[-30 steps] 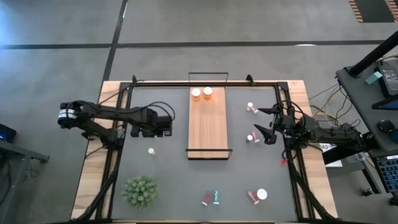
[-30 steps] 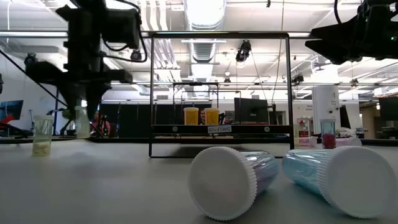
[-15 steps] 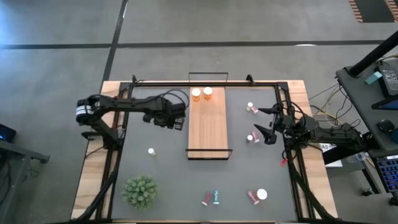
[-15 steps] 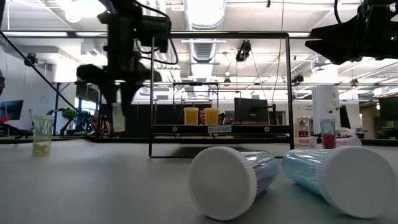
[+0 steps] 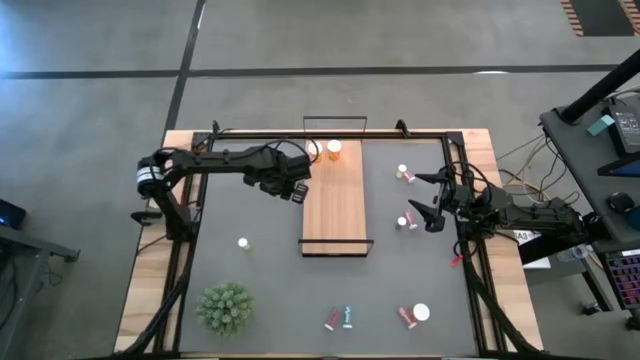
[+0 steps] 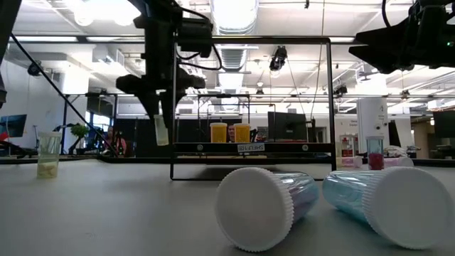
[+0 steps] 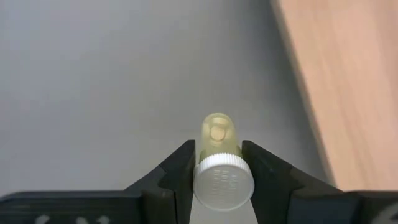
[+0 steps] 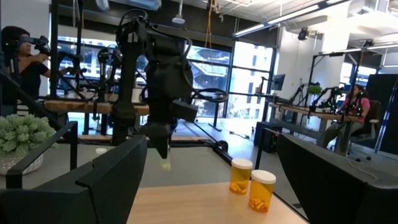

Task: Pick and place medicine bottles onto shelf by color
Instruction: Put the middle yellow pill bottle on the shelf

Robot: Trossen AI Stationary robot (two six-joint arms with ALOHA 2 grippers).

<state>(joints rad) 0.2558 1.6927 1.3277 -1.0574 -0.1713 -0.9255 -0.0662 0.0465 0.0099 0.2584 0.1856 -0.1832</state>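
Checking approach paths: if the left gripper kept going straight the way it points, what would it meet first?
The left gripper, shut on a pale yellow bottle, points down at the grey tabletop just beside the shelf edge. It would probably meet bare tabletop first, though depth is unclear.

I am looking down on a dark grey bench [image 5: 270, 290] with pale wooden edges. A green spiky plant [image 5: 225, 308] is sitting near its front left corner. Grey floor [image 5: 300, 40] marked with dark lines is showing beyond the far edge. At the right side, another desk [image 5: 600, 150] is carrying cables and equipment. Through the right wrist camera I am seeing the plant [image 8: 22, 134] again, and a person [image 8: 18, 46] is standing in the background of a bright workshop with large windows.
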